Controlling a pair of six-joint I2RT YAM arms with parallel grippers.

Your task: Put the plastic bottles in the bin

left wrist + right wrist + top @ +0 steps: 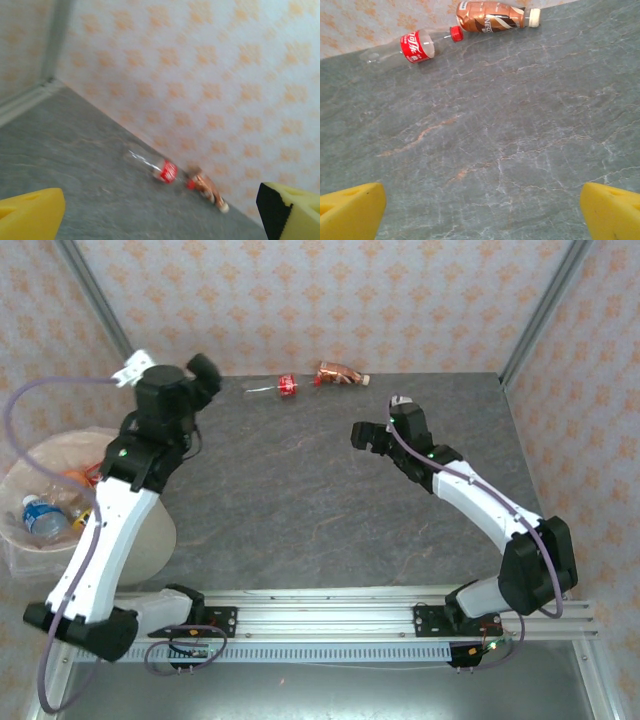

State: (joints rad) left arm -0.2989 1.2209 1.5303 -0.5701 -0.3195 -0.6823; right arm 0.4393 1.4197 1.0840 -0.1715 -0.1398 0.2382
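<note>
Lying sideways, clear bottle, brown bottle, caps rightward

Bright, even light w/ soft shadows; left wrist view motion-blurred, others sharp.

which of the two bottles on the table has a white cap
The brown bottle, which is opaque-looking with a brown wrap. The clear bottle beside it has a red label and a red cap.

Both arms stretch toward the far side, left gripper far left, right gripper mid right, jaws spread wide.
</note>
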